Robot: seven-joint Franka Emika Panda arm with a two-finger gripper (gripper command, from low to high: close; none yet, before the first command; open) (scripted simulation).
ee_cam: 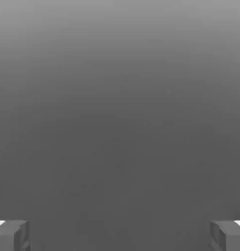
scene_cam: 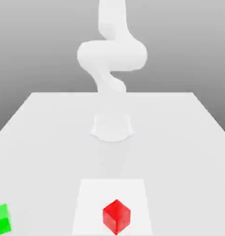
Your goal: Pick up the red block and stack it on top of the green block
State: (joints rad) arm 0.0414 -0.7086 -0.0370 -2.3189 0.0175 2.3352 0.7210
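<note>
Reach not yet begun: jaws released wide, nothing between them.

In the hand view the gripper shows two grey fingertips far apart with only blank grey backdrop between them, so the jaws hold nothing and neither block lies under them. In the exterior view the red block rests on a pale square of the white desk, well apart from the green block toward that view's left edge. This looks like the approach step; next the jaws need to come down over the red block, straddle it, and close.
</note>
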